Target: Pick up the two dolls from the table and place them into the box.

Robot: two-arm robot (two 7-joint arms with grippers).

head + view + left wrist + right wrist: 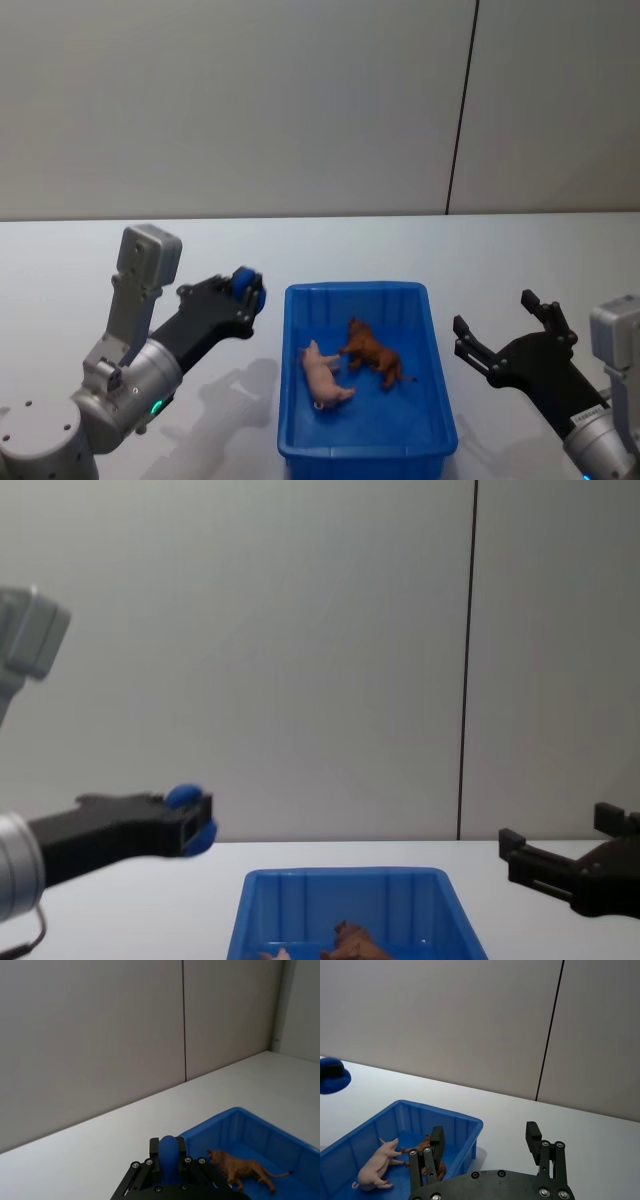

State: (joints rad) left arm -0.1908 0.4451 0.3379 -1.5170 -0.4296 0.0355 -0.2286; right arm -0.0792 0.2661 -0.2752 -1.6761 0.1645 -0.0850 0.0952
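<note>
Both dolls down in the blue box on the white table, pale pink doll touching the reddish-brown doll from the head view, left gripper pinched closed on a blue object left of the box, right gripper spread wide and empty on its right, chest view just catching the dolls' tops past the box's wall

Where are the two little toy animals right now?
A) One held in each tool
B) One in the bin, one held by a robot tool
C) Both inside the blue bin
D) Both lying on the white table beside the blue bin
C: the pink doll and the brown doll both lie on the floor of the blue bin, while the left tool and the right tool hang on either side of it, the left one holding a blue object, the right one nothing.
</note>
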